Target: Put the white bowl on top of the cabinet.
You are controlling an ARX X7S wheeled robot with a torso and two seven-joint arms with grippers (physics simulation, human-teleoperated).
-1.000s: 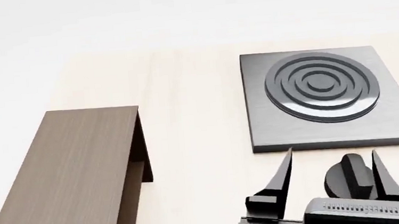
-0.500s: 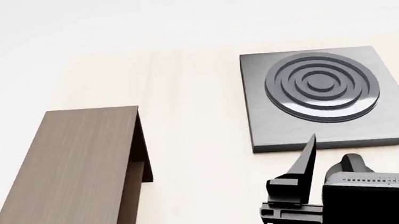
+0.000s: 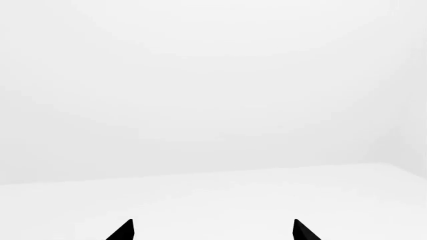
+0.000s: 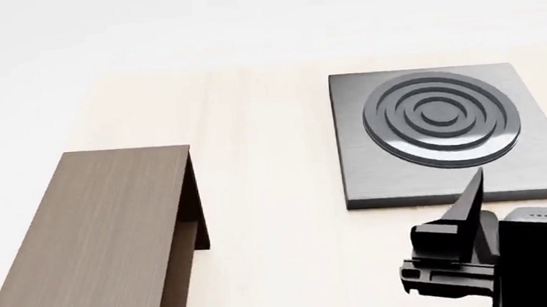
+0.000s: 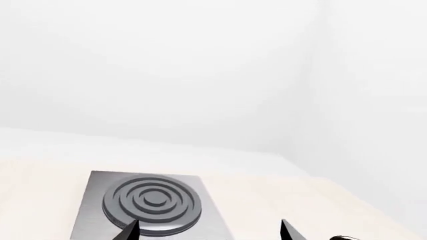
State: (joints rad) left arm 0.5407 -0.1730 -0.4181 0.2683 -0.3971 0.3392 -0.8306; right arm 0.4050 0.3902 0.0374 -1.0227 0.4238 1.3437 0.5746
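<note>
The white bowl shows in none of the views. The cabinet (image 4: 95, 241), long and dark wood-grain with a flat bare top and a recessed shelf in its side, lies at the left of the head view. My right gripper (image 5: 208, 229) is open, with nothing between its tips. It hovers at the near edge of the grey stove plate (image 5: 143, 200). In the head view only one of its fingers (image 4: 470, 200) shows, at the lower right, far from the cabinet. My left gripper (image 3: 212, 229) is open and faces only blank white.
The grey square stove plate (image 4: 447, 129) with raised rings sits at the back right of the pale wooden table (image 4: 267, 198). A dark sliver (image 5: 343, 238) shows at the frame edge of the right wrist view. White walls lie beyond the table.
In the head view my right gripper has slid to the right and a little farther forward, and its second finger has left the frame. The cabinet and stove plate have not moved.
</note>
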